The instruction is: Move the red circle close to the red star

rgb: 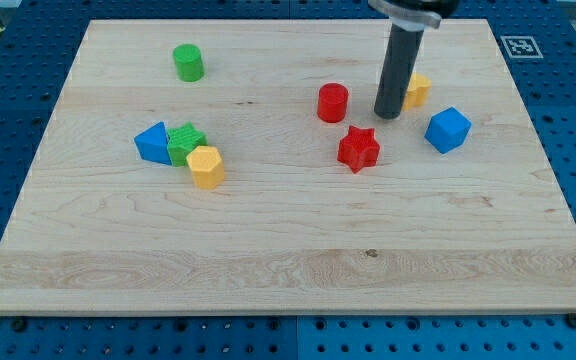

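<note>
**Red circle and red star near each other, my tip just to the right of the circle**

I go from the view's left to the view's right. The wooden counter [268, 250] lies on a blue base with holes [8, 100].

On the left part of the counter I see a green cylinder [188, 62] standing alone near the view's top. Lower, there is a small group of three blocks: a blue block [152, 143], a green block [185, 143] just beside it, and a yellow block [206, 166] below and to the right of the green one. These three seem to touch each other. I cannot say their exact shapes.

In the middle part, the red circle [333, 102] stands upright. The red star [358, 149] is near it, a little lower and to the right; there is a small gap between them, so they are not touching.

My tip [387, 115] is on the counter just to the right of the red circle and above the red star, apart from both. The rod has no hand, so there is no opening or closing to report.

Directly behind the rod, a yellow block [417, 90] is partly hidden. Further right is a blue cube [448, 129], well apart from the red star.
</note>
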{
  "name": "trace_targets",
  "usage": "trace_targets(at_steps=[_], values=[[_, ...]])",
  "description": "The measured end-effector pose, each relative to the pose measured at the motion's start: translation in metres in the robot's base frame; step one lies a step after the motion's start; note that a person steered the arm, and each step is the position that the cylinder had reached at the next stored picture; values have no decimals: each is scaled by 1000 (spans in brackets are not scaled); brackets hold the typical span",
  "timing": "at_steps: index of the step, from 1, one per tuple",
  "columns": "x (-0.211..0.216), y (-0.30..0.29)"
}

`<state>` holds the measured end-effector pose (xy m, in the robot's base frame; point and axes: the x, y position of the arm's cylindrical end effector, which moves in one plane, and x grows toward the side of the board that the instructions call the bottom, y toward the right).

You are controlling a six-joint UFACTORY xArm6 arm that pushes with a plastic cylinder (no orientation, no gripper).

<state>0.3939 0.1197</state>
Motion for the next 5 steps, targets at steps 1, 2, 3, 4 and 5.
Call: trace_targets(at_steps=[1, 2, 3, 4, 5], values=[[38, 0], [74, 0], [96, -1], [99, -1], [98, 10]])
